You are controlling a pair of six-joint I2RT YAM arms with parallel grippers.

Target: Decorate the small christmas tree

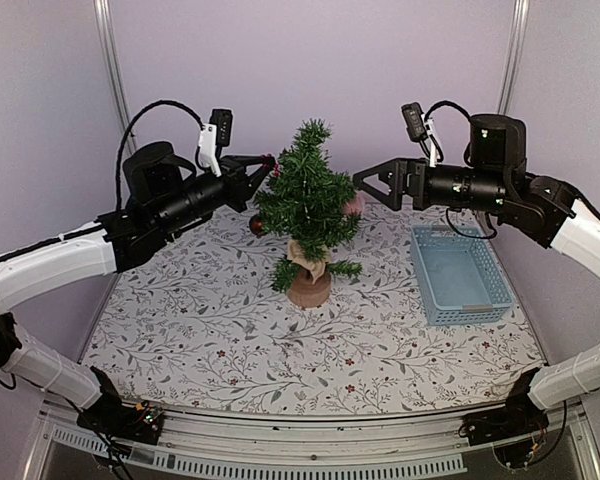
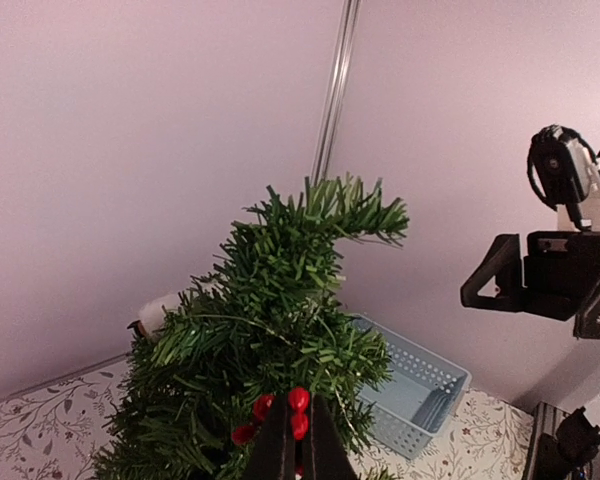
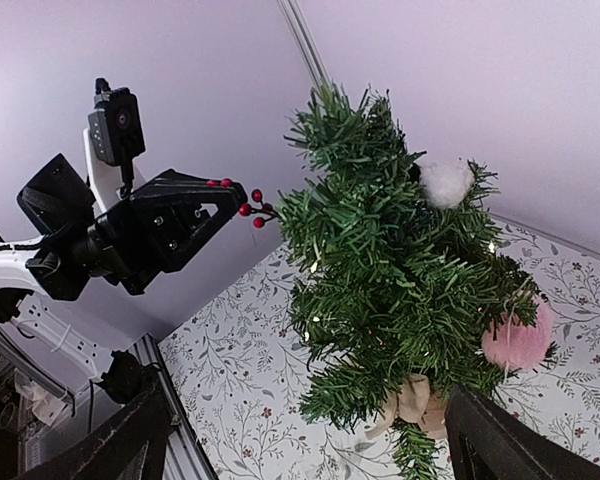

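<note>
one berry sprig (image 3: 248, 205) sits pinched in the left fingers (image 2: 272, 455) beside the small christmas tree (image 1: 308, 200); push its stem, apparently hidden, deep among needles. right fingers (image 3: 500, 440) gape empty.

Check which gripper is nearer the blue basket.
Right. The right gripper hangs by the basket's far end; the left gripper, holding red berries, is beyond the tree.

no readable text, labels, brands, numbers or signs anywhere
</note>
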